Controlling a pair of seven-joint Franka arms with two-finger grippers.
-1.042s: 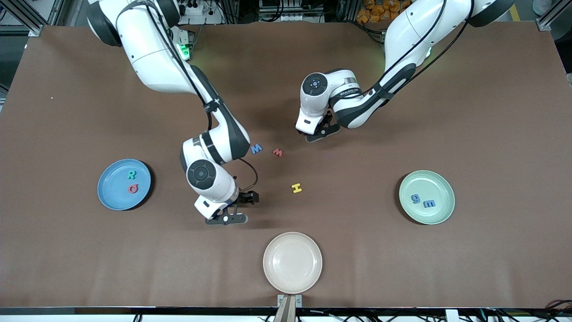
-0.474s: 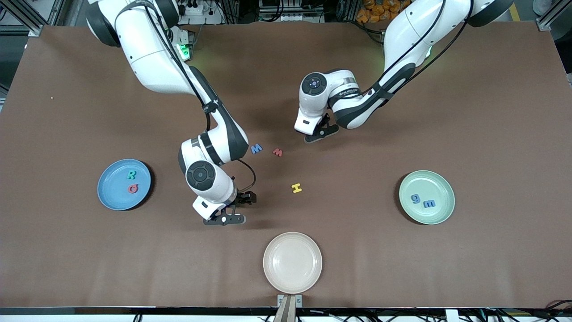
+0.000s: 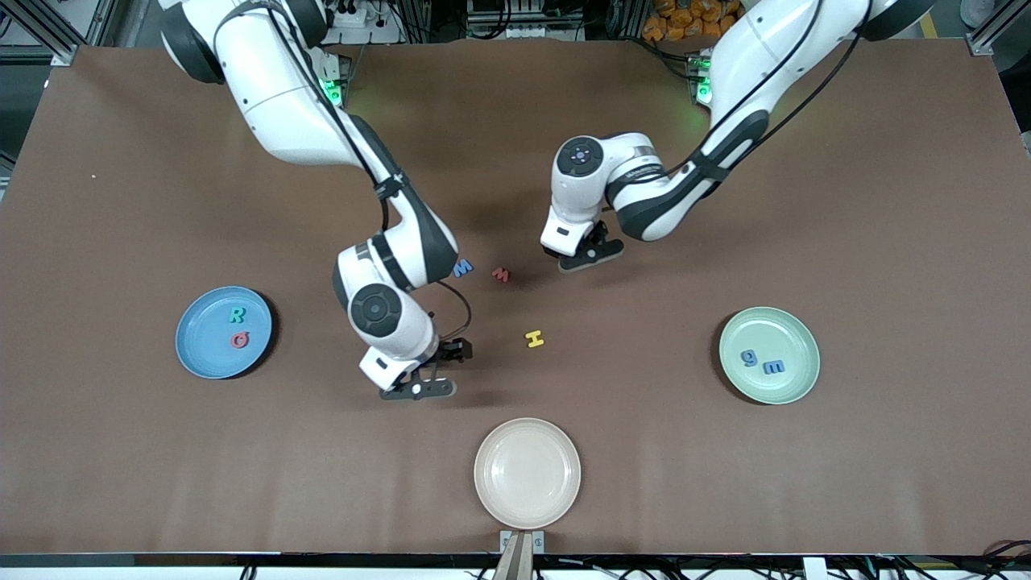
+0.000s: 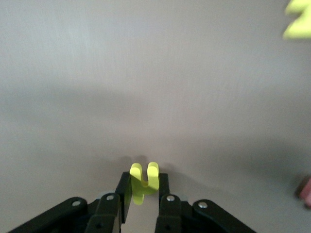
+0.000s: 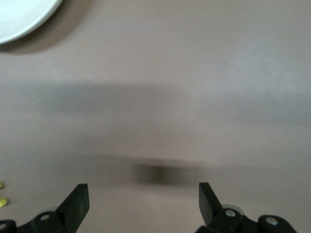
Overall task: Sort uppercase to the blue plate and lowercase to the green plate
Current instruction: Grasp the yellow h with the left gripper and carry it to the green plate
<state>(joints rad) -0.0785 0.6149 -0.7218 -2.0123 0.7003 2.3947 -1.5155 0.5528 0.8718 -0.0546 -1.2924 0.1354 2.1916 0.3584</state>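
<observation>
Left gripper [image 4: 143, 194]: clamped on a small hooked yellow letter [image 4: 143, 182], pinched across its stem with the two prongs sticking out past the fingertips; it hangs over bare table near the red w/m [image 3: 501, 275].
Right gripper [image 5: 143, 199]: jaws spread wide, nothing between them, low over bare table between the blue plate [image 3: 201, 354] and the yellow H [image 3: 534, 339].
How the letters handle: judged as foam, so very light and a little squashy; a firm pinch could bend a thin stroke. Flat on the table they offer little edge, so the grip is best taken across a straight bar, such as the crossbar or a leg of the H.
Sorted so far: green R [image 3: 237, 315] and red Q [image 3: 239, 341] lie in the blue plate; blue g [image 3: 750, 358] and blue m [image 3: 773, 367] lie in the green plate [image 3: 797, 387].
Loose on the table: blue M [image 3: 463, 268], partly tucked under the right arm's wrist, with the red w/m just beside it; the H lies nearer the front camera.
Cream plate [image 3: 527, 499]: nearest the front camera, holding no letters.
Hard to make out: in the front view the held letter is hidden by the left wrist; which letter it is probably cannot be read from the wrist view alone.
</observation>
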